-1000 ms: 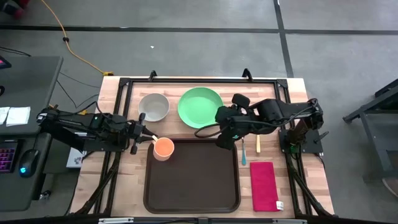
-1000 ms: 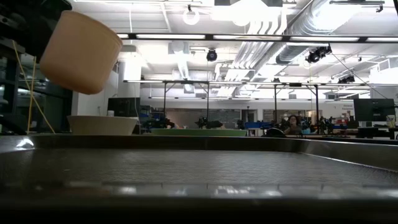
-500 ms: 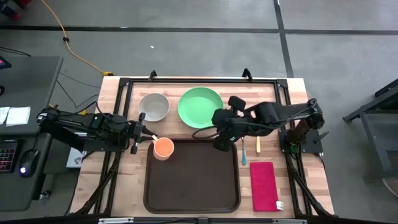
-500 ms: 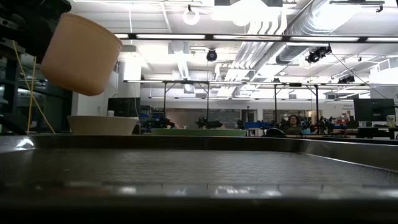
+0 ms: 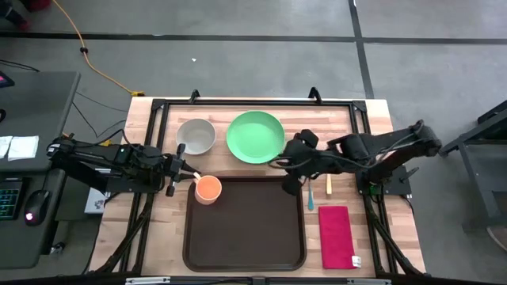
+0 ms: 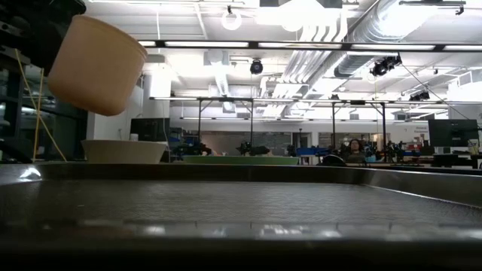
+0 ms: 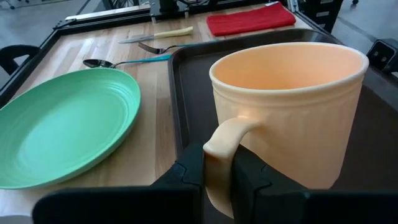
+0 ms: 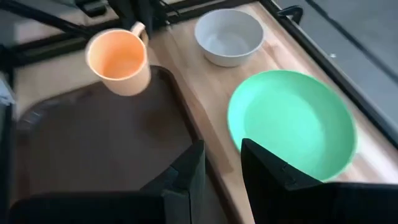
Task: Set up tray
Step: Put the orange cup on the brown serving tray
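Observation:
The dark brown tray (image 5: 253, 229) lies at the table's near middle. An orange cup (image 5: 208, 188) hangs over its far left corner, clear of it in the low view (image 6: 98, 64), with my left gripper (image 5: 184, 177) shut on its handle. My right gripper (image 5: 290, 187) hovers over the tray's far right corner; in its wrist view its fingers stand open (image 8: 222, 165) with nothing between them. The green plate (image 5: 255, 136) and the white bowl (image 5: 196, 135) rest on the wood beyond the tray's far rim. My left gripper pinches the cup's handle (image 7: 219, 146) between its two fingers (image 7: 189, 177). The fingers come nearly level from the table's left. The cup is lifted clear above the tray's far left corner, mouth up and slightly tilted.
A red napkin (image 5: 336, 236) lies right of the tray. A fork (image 5: 310, 194), a spoon and a knife (image 5: 329, 184) lie between the napkin and the plate, close under my right arm. A black frame (image 5: 253, 101) borders the table's far edge.
My right gripper has sunk toward the tray's far right corner, while its arm has stretched out to the right. My left gripper and the cup have kept still.

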Controlling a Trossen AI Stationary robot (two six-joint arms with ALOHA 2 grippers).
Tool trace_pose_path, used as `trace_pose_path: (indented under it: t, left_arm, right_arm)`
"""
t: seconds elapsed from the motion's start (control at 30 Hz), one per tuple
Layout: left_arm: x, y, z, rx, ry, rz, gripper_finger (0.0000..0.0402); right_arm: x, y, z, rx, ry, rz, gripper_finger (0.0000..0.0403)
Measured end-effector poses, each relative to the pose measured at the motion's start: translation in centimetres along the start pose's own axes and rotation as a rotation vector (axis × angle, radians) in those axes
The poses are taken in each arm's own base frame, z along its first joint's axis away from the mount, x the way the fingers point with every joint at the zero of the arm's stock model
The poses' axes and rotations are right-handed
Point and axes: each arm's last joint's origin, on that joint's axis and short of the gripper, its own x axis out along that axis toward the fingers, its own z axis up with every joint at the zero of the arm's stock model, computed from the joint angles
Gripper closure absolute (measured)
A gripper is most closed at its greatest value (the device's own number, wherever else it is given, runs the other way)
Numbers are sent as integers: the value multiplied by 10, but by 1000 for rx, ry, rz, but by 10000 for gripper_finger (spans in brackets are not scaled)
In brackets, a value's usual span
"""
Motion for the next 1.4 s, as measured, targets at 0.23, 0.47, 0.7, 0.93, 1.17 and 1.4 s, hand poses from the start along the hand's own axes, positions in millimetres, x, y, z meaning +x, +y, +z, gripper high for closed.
trace_pose_path:
  t: [0.23,0.47,0.7,0.93,1.17,1.4]
  left_arm:
    - [2,0,-4,-3,8,18,330]
    - [10,-2,-16,-27,-2,2,330]
    - [10,-2,-17,-17,2,20,330]
    - [14,-2,-22,-9,-19,29,330]
    - [21,-5,-35,-30,-41,6,330]
    - [21,-5,-35,-5,-33,12,330]
  right_arm:
    - [-1,-13,-26,58,-83,121,320]
    - [-6,-23,-40,90,-112,163,320]
    - [-7,-25,-40,63,-134,125,320]
    - [-6,-25,-41,63,-131,118,320]
    - [-1,-24,-42,56,-132,77,320]
    - [6,-20,-43,71,-118,73,320]
